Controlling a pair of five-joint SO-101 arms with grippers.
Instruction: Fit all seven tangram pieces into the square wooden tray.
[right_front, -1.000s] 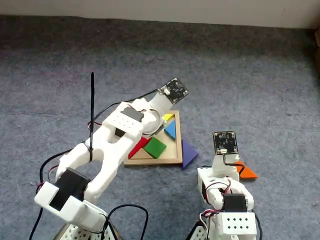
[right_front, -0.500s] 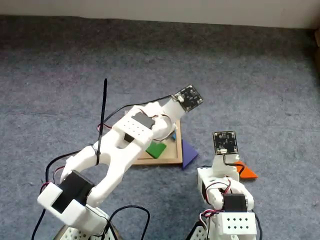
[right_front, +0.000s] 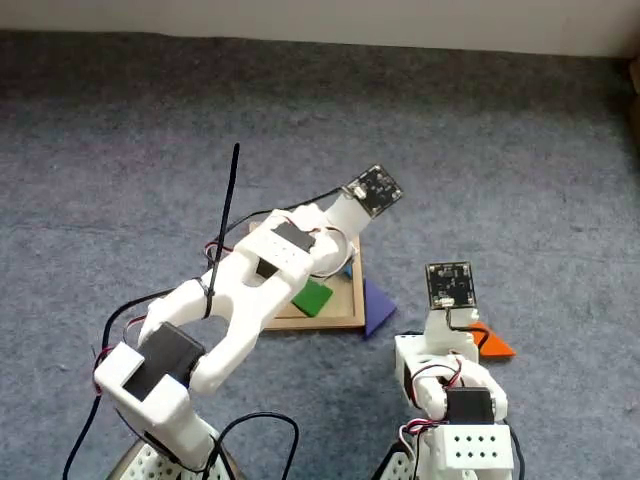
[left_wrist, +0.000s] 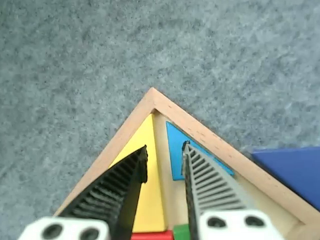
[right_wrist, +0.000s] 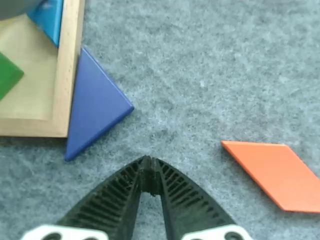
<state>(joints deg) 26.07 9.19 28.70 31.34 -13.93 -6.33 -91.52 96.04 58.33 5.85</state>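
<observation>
High camera overhead above table (right_front: 500, 150); wrist cameras close, left on tray (left_wrist: 200, 131), right mostly on carpet beside it.

This looks like a small robotics lab or hobby bench. The table (right_front: 520, 150) is covered all over in grey carpet-like cloth (felt or carpet, hard to say which), ending at a pale wall (right_front: 400, 20) well beyond the left tool (left_wrist: 165, 149). Two white arms (right_front: 250, 290) stand on it with bare wires (right_front: 260, 413) and uncovered circuit boards (right_front: 450, 284) at their wrists. Below the left tool lies a wooden tray (right_front: 330, 322) of coloured pieces (right_front: 313, 297).
</observation>
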